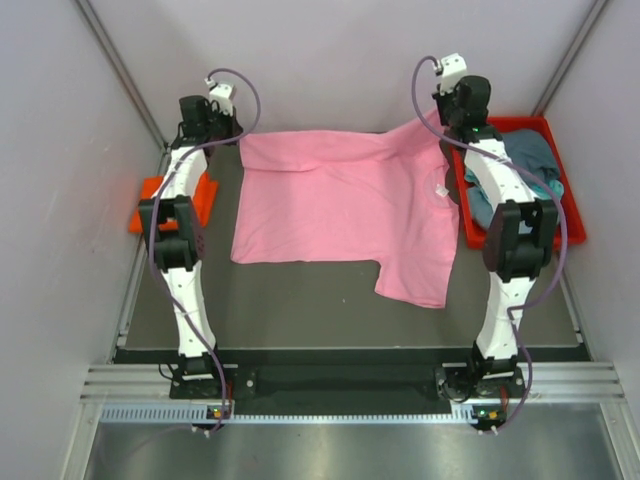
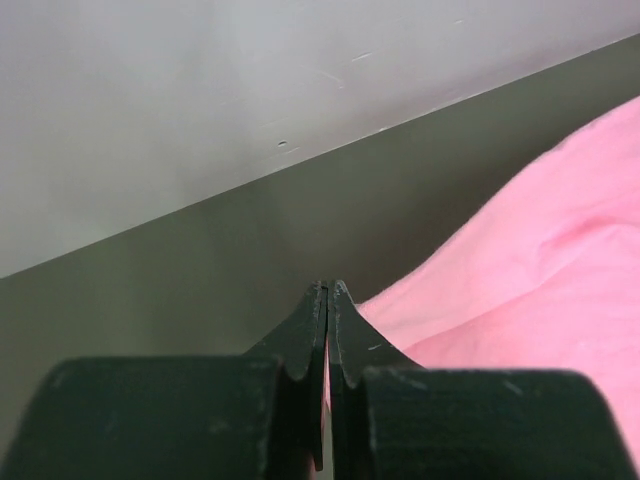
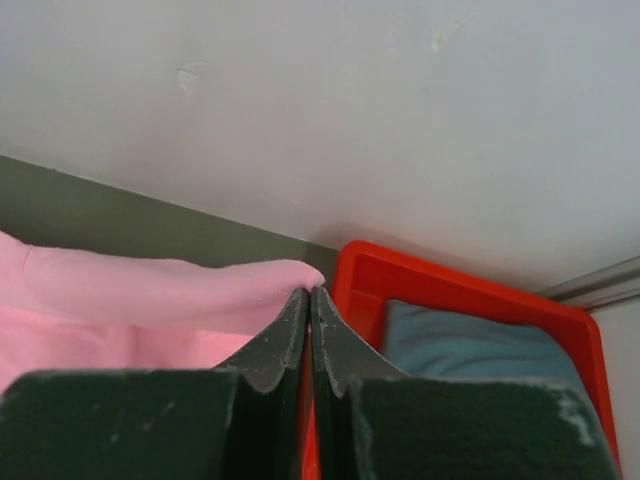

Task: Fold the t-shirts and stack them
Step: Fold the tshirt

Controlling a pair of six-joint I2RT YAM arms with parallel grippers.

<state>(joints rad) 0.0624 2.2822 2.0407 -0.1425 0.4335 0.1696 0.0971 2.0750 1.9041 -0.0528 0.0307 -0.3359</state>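
Pink t-shirt (image 1: pixel 340 205) lies spread flat mid-table (image 1: pixel 300 300), collar end toward the red tray (image 1: pixel 572 215), one sleeve sticking out near right. Left gripper (image 2: pixel 327 290) is clamped on the far-left corner, with a pink sliver in the slit. Right gripper (image 3: pixel 308 293) is pinched tight on the far sleeve tip, just beside the tray rim. Reads as the first lengthwise fold. Lift both ends level, keep the edge taut, lay it square on the near edge. Don't snag the tray or the teal shirts (image 1: pixel 535 160) in it.
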